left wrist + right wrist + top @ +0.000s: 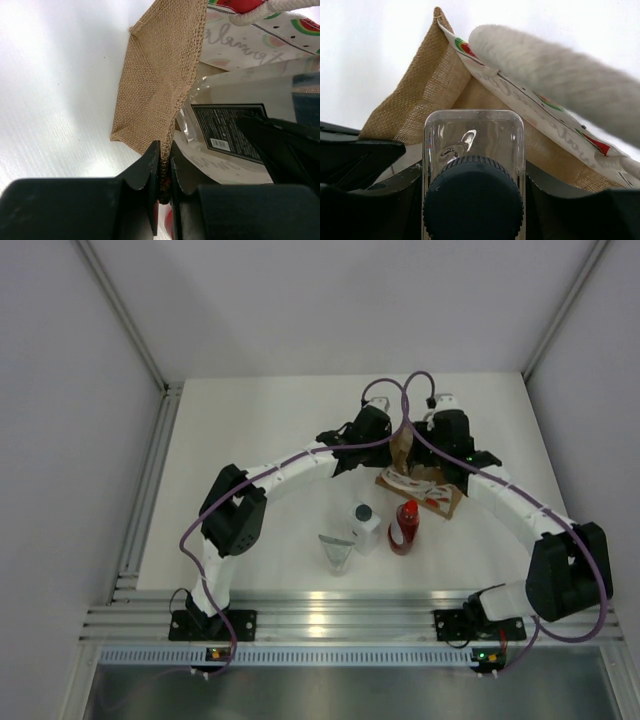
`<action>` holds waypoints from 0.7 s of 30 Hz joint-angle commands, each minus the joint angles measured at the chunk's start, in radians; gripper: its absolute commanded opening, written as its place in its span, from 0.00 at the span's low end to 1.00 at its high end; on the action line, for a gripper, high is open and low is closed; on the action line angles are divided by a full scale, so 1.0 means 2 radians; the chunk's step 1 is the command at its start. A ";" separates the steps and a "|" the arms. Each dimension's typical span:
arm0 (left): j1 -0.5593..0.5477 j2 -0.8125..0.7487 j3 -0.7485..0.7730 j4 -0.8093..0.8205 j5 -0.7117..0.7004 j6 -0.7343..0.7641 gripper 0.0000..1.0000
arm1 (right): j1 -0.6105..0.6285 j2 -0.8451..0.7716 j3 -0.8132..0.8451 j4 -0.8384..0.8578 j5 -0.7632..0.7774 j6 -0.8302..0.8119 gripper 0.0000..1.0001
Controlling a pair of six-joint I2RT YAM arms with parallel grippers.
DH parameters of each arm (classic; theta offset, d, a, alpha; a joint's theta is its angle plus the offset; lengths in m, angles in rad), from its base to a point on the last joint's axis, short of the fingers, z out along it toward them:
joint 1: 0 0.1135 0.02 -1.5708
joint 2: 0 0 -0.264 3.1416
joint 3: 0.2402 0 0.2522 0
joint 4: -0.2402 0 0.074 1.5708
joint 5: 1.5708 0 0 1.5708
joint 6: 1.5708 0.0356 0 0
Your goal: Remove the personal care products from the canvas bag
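Clear bottle (473,137) is sitting clamped in my right jaws, left jaws pinching the canvas bag (155,75) rim; I'm planning a straight pull, dodging the handle (555,75).

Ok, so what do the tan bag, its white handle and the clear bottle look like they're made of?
The canvas bag looks like coarse jute-like woven fabric, matte, with an open weave and a frayed edge. Its handle seems to be soft white cord, maybe cotton, judging by the fuzzy surface. The clear bottle is transparent and glossy with bright reflections: plastic, possibly glass. Its cap is dark and matte, likely plastic.
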 commanded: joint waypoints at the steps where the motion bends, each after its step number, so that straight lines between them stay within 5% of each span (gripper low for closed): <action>1: 0.002 -0.033 -0.001 0.007 -0.013 0.001 0.00 | -0.012 -0.055 0.048 0.038 -0.026 -0.004 0.00; 18: 0.001 -0.036 0.001 0.008 -0.015 -0.003 0.00 | -0.018 -0.131 0.076 -0.007 -0.025 -0.021 0.00; 21: 0.002 -0.038 0.002 0.007 -0.013 -0.003 0.12 | -0.018 -0.146 0.090 -0.026 -0.015 -0.025 0.00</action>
